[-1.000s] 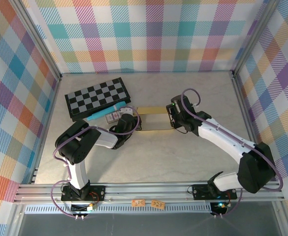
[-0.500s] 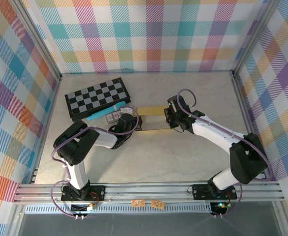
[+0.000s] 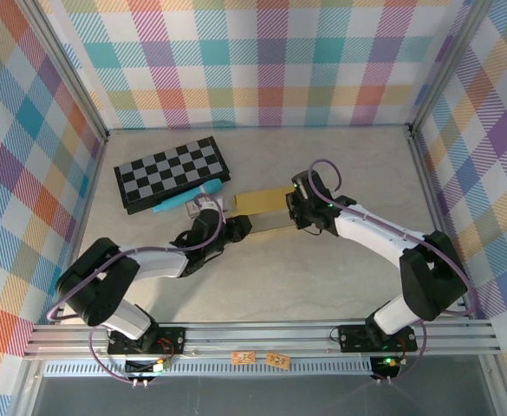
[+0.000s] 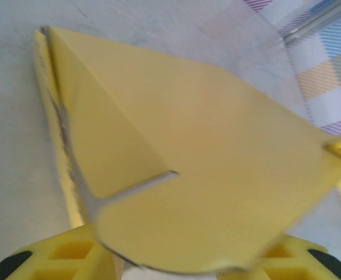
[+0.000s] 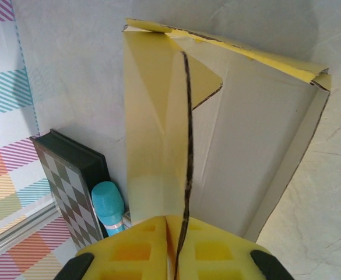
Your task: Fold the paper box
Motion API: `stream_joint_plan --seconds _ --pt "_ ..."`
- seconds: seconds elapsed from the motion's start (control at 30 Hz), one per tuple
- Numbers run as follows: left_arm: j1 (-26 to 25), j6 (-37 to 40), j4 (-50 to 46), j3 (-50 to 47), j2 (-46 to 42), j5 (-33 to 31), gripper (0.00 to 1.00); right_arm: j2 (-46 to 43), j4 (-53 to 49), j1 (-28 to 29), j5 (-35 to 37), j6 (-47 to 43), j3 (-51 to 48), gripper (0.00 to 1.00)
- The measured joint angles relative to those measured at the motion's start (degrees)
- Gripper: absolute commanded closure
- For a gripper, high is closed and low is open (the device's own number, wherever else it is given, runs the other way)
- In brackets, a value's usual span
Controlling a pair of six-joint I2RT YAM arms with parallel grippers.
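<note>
Pinching one wall of the paper box [image 3: 266,208], mid-table beside the checkerboard [image 3: 173,169], in the clamped right gripper [image 5: 173,242], seemingly to brace it for the half-spread left gripper [image 4: 179,254] at the opposite flap.

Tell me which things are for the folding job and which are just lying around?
For the job:
paper box
right tool, pinched on the box's wall
left tool, open at the box's flap

Just lying about:
checkerboard
teal tube
</note>
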Motion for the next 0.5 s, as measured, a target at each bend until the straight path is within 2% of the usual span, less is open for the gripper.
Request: stream_joint_plan --seconds 0.23,0.33,0.43,0.5 --pt "-2.58 -7.78 -10.21 0.96 -13.62 0.46 0.57 0.37 -1.62 0.57 0.22 0.48 0.5 0.9" --pt "-2.8 -10.27 -20.92 5.77 -19.89 -1.36 0.48 0.44 -2.03 0.57 0.24 0.61 0.68 0.9" --pt "-0.61 -11.89 -32.94 14.25 -22.67 -2.4 0.49 0.48 -2.71 0.57 0.22 0.59 1.05 0.89" --pt "3.93 -12.61 -37.13 19.41 -21.31 0.31 0.52 0.52 -3.37 0.57 0.2 0.42 1.44 0.89"
